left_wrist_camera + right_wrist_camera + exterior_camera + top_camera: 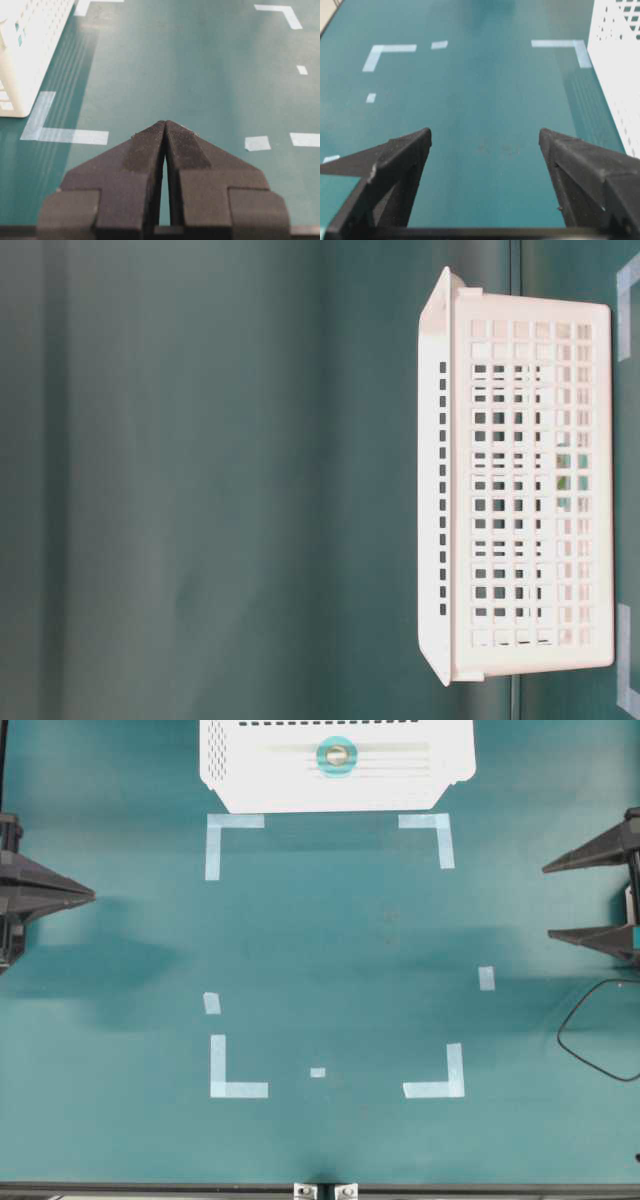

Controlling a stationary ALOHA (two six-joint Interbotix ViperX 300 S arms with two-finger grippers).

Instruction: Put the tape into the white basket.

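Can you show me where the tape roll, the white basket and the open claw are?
Tape (337, 755): overhead view, on its teal ring, inside the basket.
Basket (228, 760): overhead view, on its left wall.
Right gripper (485, 137): right wrist view, midway between its open fingertips.

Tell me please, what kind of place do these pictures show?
Most likely a robot test bench in a lab, not a home. A bare teal table carries pale tape corner marks framing a work area, two dark grippers, left and right, reach in from the sides, and only a white basket holding the tape sits there.
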